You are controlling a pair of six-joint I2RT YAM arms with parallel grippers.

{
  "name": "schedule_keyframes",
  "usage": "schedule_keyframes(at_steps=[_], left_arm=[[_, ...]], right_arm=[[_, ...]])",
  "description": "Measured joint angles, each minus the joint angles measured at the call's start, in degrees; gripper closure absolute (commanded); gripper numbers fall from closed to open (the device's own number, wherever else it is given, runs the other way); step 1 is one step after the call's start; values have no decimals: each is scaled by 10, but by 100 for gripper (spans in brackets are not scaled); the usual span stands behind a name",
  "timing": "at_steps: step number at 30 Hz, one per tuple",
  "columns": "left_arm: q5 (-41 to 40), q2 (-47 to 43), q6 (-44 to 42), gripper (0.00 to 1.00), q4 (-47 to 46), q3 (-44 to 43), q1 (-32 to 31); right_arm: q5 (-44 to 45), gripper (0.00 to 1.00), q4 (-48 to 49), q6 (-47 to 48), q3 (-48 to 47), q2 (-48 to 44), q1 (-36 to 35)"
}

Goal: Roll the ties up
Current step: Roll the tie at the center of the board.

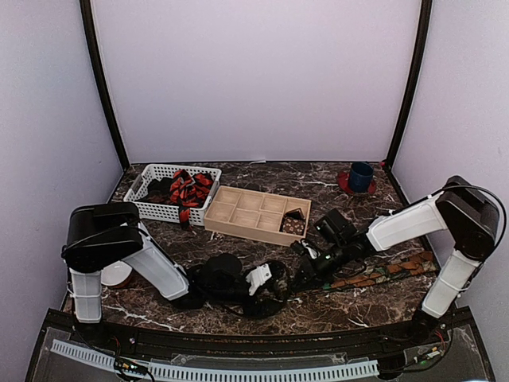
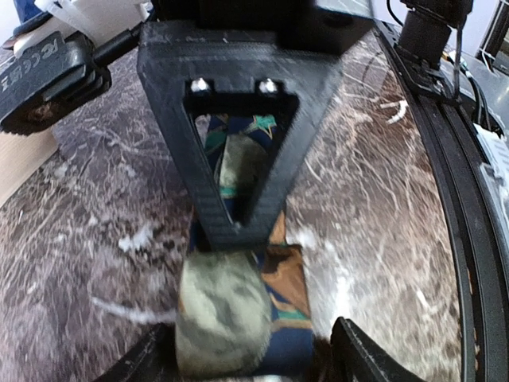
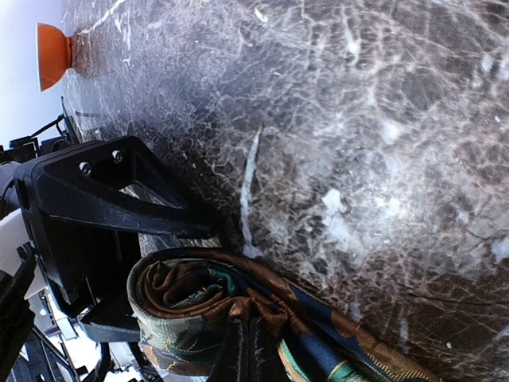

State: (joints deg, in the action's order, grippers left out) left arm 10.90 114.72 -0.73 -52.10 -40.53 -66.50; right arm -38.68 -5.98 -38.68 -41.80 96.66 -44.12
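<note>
The brown-orange tie [image 1: 390, 272] lies on the near right tabletop [image 1: 350, 314], long axis running left to right, its rolled end pointing left at centre, where the right pincer [image 3: 248, 350] pinches its folds and the left pincer [image 2: 250, 358] straddles the roll, though I cannot tell whether it is clamped.

Even, soft light; wrist views blurred close up, marble glare.

2 arms in white and black.
The left arm [image 1: 151, 267] and right arm [image 1: 406, 223] have white link shells and black joint housings; the black fingers [image 2: 231, 60] are hollow triangular frames, each showing 2 silver screws.
</note>
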Motion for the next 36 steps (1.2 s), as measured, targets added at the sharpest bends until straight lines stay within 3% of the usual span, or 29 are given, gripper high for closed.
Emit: schedule_keyframes(at_steps=[3, 10, 15, 21, 28, 34, 36], left_arm=[[-1, 23, 10, 36, -1, -30, 0], [-12, 43, 12, 64, -5, -55, 0], [-35, 33, -3, 68, 4, -43, -2], [-63, -5, -14, 67, 46, -20, -2], [-74, -16, -27, 66, 76, -22, -2], [-74, -19, -34, 66, 90, -27, -2], [-74, -19, -34, 66, 92, -27, -2]], right_arm=[[3, 100, 5, 2, 5, -2, 1], [7, 100, 12, 5, 8, -3, 3], [9, 68, -14, 13, -16, -3, 4], [-10, 56, -50, 22, -67, -14, 4], [-52, 55, -40, -15, -68, -26, 1], [-57, 62, -36, -25, -72, -6, -11], [-57, 69, -38, -21, -78, 12, -15]])
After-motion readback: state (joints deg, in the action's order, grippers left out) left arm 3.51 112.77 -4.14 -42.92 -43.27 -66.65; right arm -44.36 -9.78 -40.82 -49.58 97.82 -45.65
